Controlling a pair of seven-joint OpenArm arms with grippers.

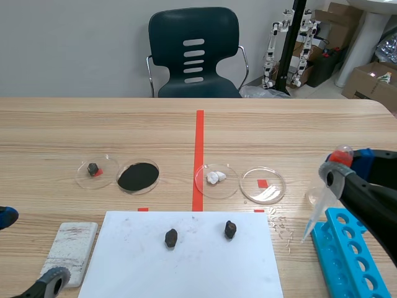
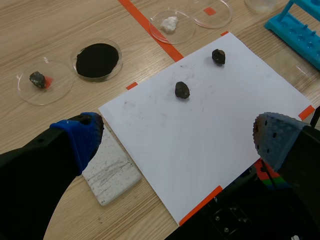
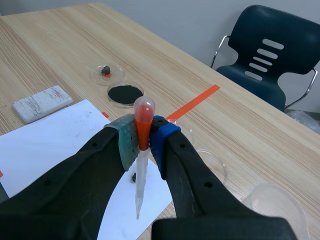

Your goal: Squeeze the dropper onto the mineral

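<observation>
— As you have all three feeds up, where is the dropper (image 1: 317, 208)?

— I see it clamped between the pads of my right gripper (image 3: 143, 135). The grip is on the orange-red neck just below the bulb, and the tube points down, a little tilted. In the scene view its tip points at the table past the right edge of the white sheet (image 1: 180, 270), beside the blue tube rack (image 1: 348, 256).

— And the minerals?

— Two dark lumps lie on the sheet, apart from that tip: the left mineral (image 1: 171, 237) and the right mineral (image 1: 230, 230). The right one is nearer the dropper.

— Your other arm?

— My left gripper (image 2: 177, 137) hovers at the sheet's near left side, fingers wide apart. A white streaked tile (image 2: 112, 167) lies just beside the sheet, by its left finger.

— Anything beyond?

— Four clear dishes stand in a row: the stone dish (image 1: 107, 177), the black powder dish (image 1: 138, 177), the white lump dish (image 1: 215, 185) and the last dish (image 1: 263, 185) over a red tape square.
</observation>
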